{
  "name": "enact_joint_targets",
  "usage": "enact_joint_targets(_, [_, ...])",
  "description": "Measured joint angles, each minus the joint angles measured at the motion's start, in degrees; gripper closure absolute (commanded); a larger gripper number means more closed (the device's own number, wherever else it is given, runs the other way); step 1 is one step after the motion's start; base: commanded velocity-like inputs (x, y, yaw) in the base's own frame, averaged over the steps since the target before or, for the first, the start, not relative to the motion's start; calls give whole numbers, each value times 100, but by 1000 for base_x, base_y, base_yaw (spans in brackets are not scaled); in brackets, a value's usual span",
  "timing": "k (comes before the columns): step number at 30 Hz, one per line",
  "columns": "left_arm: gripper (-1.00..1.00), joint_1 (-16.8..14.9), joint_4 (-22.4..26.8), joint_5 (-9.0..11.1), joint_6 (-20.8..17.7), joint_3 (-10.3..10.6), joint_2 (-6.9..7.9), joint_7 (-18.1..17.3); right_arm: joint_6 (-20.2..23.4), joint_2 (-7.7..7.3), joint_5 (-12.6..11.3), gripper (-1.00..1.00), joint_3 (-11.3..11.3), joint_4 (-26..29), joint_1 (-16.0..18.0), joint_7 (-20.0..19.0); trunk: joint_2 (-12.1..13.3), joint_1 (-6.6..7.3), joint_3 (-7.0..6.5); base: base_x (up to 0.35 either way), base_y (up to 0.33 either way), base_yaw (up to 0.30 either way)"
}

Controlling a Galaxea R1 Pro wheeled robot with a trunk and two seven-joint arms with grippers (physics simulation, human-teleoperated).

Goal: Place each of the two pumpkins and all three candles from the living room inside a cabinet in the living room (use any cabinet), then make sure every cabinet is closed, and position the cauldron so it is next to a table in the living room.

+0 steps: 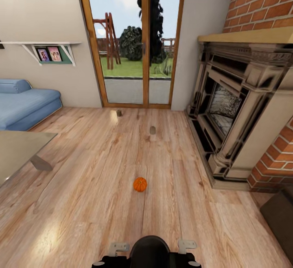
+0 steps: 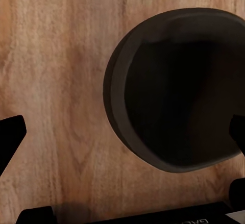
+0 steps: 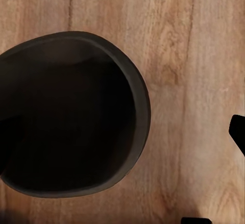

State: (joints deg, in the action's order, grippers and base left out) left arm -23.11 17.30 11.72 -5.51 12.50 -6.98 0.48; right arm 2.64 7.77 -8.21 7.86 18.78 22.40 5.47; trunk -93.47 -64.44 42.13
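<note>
Left claw (image 2: pixel 122 132), right claw: state unclear. Pumpkin (image 1: pixel 140 184) on floor (image 1: pixel 81 203), stem direction unclear; candles (image 1: pixel 152 130) upright beyond.

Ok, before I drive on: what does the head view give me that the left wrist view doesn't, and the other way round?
Head view: one pumpkin on the floor straight ahead, two candles beyond it towards the glass doors, the fireplace to the right, and the blue sofa and a table to the left.

Left wrist view: the left gripper, jaws wide apart, over a big dark round shape. I cannot tell what that shape is.

Both: the wood floor.
</note>
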Motion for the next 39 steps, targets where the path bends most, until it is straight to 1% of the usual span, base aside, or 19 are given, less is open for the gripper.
enact_joint_targets(22, [-100,-2,0,0,0,0,0,0,-91,-5,-2,-100,0,3,0,-22,-883,-483,395,0,0,0])
enact_joint_targets(39, [-100,0,0,2,0,0,0,0,-121,-8,-10,-100,-5,4,-1,-140,-1564,-857,700,0,0,0])
